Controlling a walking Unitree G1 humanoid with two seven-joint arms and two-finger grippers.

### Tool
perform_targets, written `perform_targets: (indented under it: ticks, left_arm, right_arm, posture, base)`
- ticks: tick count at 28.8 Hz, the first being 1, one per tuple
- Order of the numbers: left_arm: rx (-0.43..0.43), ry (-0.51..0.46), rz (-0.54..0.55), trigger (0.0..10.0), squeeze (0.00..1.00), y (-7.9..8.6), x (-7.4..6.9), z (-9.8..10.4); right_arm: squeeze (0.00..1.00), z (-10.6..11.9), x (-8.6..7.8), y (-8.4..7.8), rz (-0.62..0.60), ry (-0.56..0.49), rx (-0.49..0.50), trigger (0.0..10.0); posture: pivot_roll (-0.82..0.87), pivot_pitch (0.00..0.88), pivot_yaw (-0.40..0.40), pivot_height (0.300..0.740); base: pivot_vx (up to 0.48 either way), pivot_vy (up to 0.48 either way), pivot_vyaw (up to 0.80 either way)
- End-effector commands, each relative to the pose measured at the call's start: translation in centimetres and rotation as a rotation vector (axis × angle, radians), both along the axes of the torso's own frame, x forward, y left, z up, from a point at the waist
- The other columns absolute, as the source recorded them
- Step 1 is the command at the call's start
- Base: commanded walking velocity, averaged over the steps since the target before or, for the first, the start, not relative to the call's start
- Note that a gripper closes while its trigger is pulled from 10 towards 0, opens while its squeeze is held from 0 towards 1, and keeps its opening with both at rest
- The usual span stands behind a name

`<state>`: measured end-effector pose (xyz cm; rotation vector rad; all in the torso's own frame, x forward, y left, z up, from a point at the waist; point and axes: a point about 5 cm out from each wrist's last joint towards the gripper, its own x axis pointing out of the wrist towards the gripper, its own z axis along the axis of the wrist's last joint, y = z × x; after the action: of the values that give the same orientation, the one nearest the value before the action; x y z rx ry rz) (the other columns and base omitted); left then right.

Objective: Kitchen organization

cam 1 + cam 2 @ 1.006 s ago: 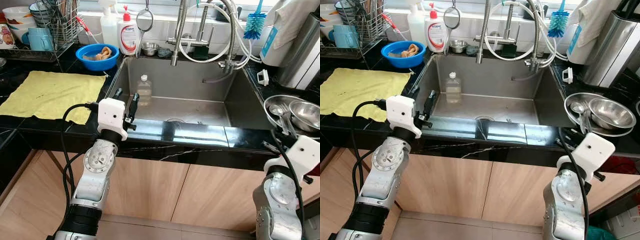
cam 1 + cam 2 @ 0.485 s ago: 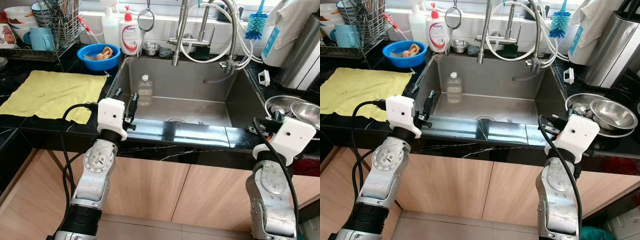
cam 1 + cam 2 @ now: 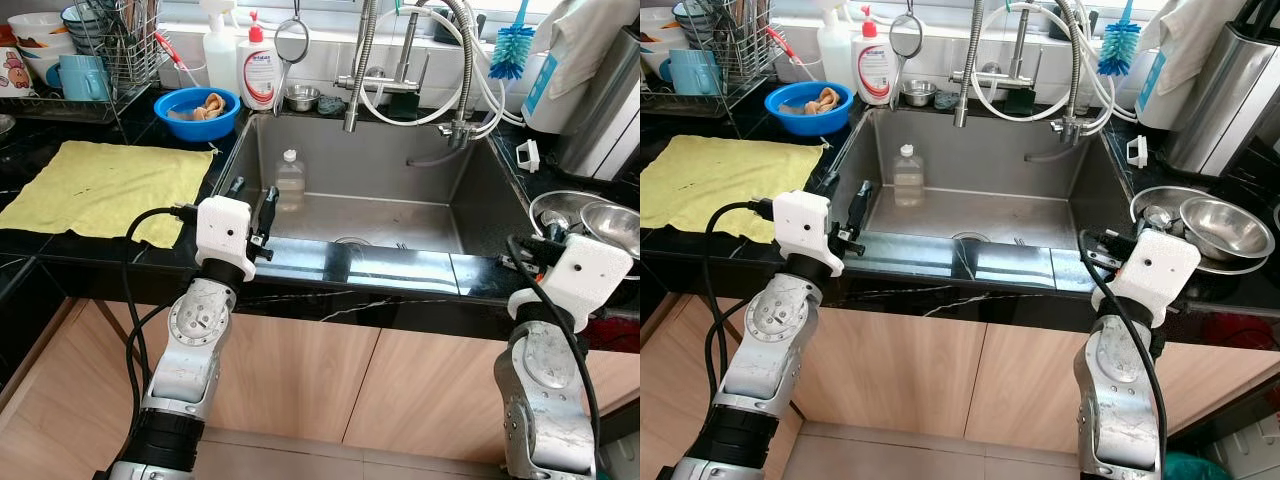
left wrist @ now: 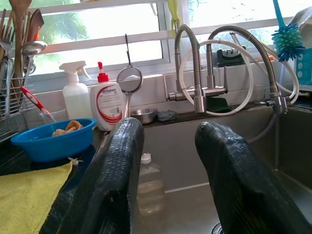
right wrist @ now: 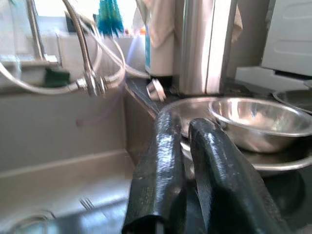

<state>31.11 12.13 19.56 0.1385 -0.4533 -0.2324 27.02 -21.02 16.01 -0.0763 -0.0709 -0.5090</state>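
Right, I'm standing square to the sink (image 3: 480, 200), a deep brushed-steel basin let into a glossy black stone worktop (image 3: 400, 270), and by my reading we're at the approach stage of tidying up: nothing is in hand yet. Biggest loose item on the left is the yellow cloth (image 3: 100, 185), soft and a bit crumpled, spread flat on the worktop. On the right sits a stack of shiny steel bowls (image 3: 1215, 228), round and smooth, nested on a wider steel plate (image 3: 1150, 200) (slippery stuff, I'd guess, and prone to clatter). Behind the cloth is a blue plastic bowl (image 3: 195, 112) with something tan in it. In the sink stands a small clear plastic bottle (image 3: 289, 180), upright against the back wall, well apart from both arms.

My left gripper (image 3: 250, 205) hovers at the sink's front left corner, fingers spread wide with nothing between them; in the wrist view the bottle sits framed straight ahead through the gap. My right gripper (image 3: 1102, 245) is at the front right edge, just beside the bowls, its fingers pressed together and empty.

Next move, I reckon, is either reaching the left gripper down and forward to the bottle, or parting the right one's fingers to take a bowl rim.
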Motion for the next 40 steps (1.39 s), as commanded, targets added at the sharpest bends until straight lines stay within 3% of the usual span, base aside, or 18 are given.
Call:
perform_targets:
  ticks: [1,6,16,17,18,24,40]
  left_arm:
    - [0.018,0.005,-0.013,10.0,0.0,-0.4,0.0,0.0]
    - [0.016,0.011,-0.024,10.0,0.0,-0.6,-0.1,-0.2]
    - [0.011,0.016,-0.03,10.0,0.0,-0.7,-0.1,-0.2]
    - [0.01,0.018,-0.03,10.0,0.0,-0.7,-0.1,-0.3]
    - [0.009,0.02,-0.032,10.0,0.0,-0.7,-0.2,-0.3]
    - [0.008,0.025,-0.036,10.0,0.0,-0.8,-0.2,-0.4]
    - [0.009,0.029,-0.036,10.0,0.0,-0.8,-0.2,-0.4]
  right_arm:
    - [1.0,-0.7,0.1,-0.3,-0.001,0.066,-0.018,10.0]
    - [1.0,-0.9,0.4,-0.6,0.003,0.125,-0.056,10.0]
    - [1.0,-0.2,1.0,-0.5,0.025,0.139,-0.101,10.0]
    - [0.93,-0.2,1.1,-0.5,0.03,0.152,-0.115,10.0]
    - [0.0,-0.3,1.1,-0.5,0.035,0.175,-0.142,10.0]
    - [0.0,-0.6,1.0,-1.2,0.009,0.264,-0.254,10.0]
    - [0.0,-0.9,0.8,-1.8,-0.028,0.291,-0.213,10.0]
  posture:
    - [0.03,0.0,-0.048,0.74]
    - [0.03,0.0,-0.049,0.74]
    - [0.03,0.0,-0.053,0.74]
    - [0.03,0.0,-0.053,0.74]
    - [0.03,0.0,-0.055,0.74]
    - [0.03,0.0,-0.056,0.74]
    - [0.03,0.0,-0.056,0.74]
  base:
    - [0.0,0.0,0.0]
    - [0.0,0.0,0.0]
    - [0.0,0.0,0.0]
    - [0.0,0.0,0.0]
    - [0.0,0.0,0.0]
    - [0.0,0.0,0.0]
    - [0.0,0.0,0.0]
